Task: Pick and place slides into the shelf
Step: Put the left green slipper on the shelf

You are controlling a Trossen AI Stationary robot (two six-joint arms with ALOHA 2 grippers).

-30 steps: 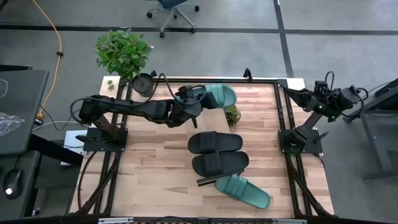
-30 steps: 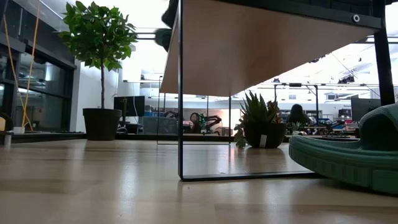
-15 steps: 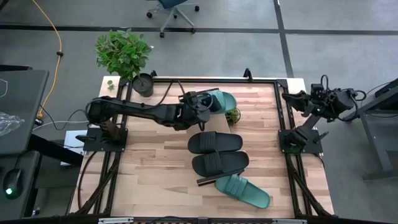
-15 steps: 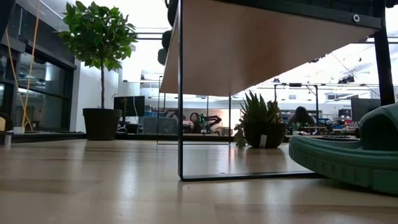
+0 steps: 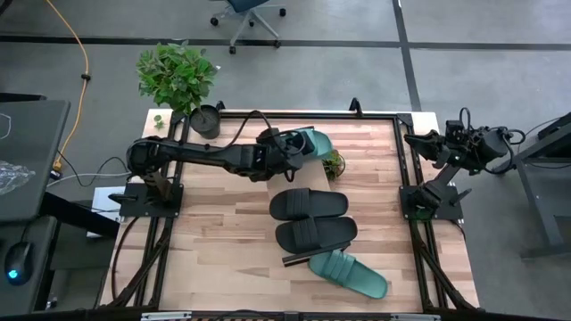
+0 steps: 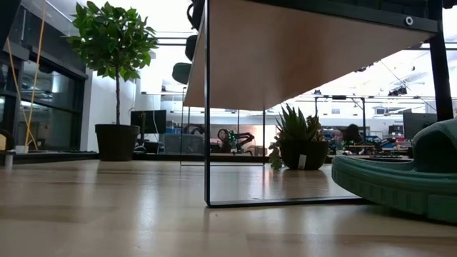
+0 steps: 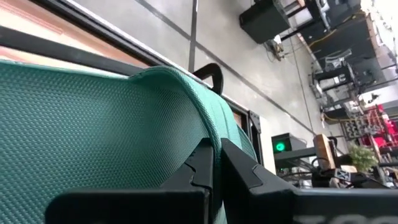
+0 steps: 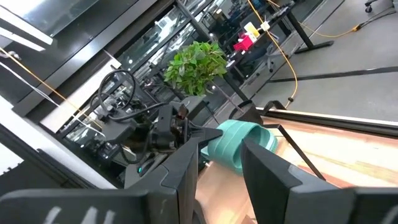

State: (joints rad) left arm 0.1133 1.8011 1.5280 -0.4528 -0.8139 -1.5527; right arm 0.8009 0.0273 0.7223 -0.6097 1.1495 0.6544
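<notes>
My left gripper [image 5: 290, 150] is shut on a teal slide [image 5: 317, 143] and holds it in the air over the table's far middle. The same teal slide [image 7: 93, 124] fills the left wrist view. Two black slides [image 5: 308, 205] [image 5: 314, 234] lie side by side at the table's middle. Seen from below, the shelf [image 6: 307, 57] is a light-wood plank on a thin dark frame [image 6: 208, 107]. A second teal slide [image 5: 350, 275] rests sole down on the table near the front edge. My right gripper [image 5: 443, 145] waits part open just over the table's right edge. My left gripper pinches a thin edge of the teal slide [image 7: 216, 149] between its two fingers [image 7: 199, 171], at the slide's end toward the table's left. The fingers come from the table's left, slanting downward. The slide is lifted clear and sticks out past the fingers toward the right.
A small potted plant [image 5: 332, 164] stands on the table just right of the held slide. A larger plant [image 5: 178, 78] stands at the far left corner. Bare tabletop [image 5: 214, 241] lies left of the black slides.
My left gripper has reached a little farther toward the table's right and has sunk, rolling its wrist. The teal slide has come down with it and turned; its end now shows lower beside the shelf's edge in the low view. My right gripper has turned slightly in place.
</notes>
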